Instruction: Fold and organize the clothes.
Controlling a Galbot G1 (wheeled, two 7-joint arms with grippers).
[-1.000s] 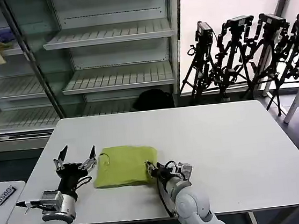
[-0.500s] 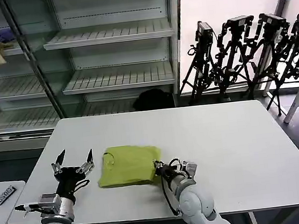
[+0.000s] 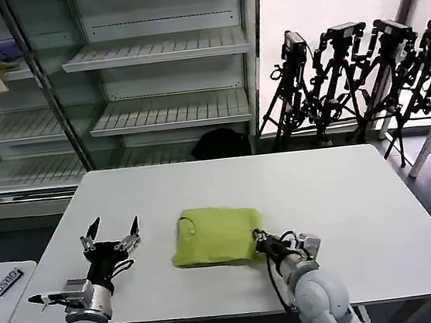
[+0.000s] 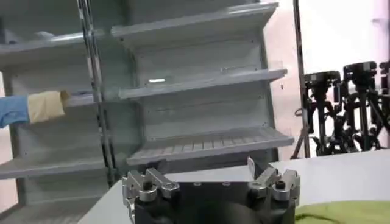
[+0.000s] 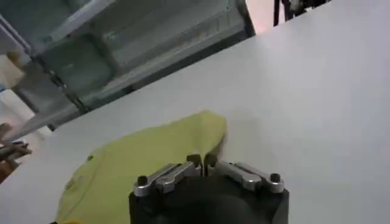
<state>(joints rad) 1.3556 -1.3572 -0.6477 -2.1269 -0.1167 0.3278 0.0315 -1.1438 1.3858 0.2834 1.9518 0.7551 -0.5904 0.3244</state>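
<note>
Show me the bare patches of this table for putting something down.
The white table is bare right of and behind the folded lime yellow-green cotton T-shirt. Crowded in front: right gripper shut on its edge, open left gripper beside it.

Bare white table [image 3: 361, 207] lies open around the folded T-shirt [image 3: 212, 236]; shelving [image 3: 167, 81] stands beyond the far edge.

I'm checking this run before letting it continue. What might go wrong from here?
The right pincer is shut on the folded T-shirt's near right edge; dragging by one edge may pull the folds open or bunch it. The open left pincer stands apart on the table, steadying nothing.
</note>
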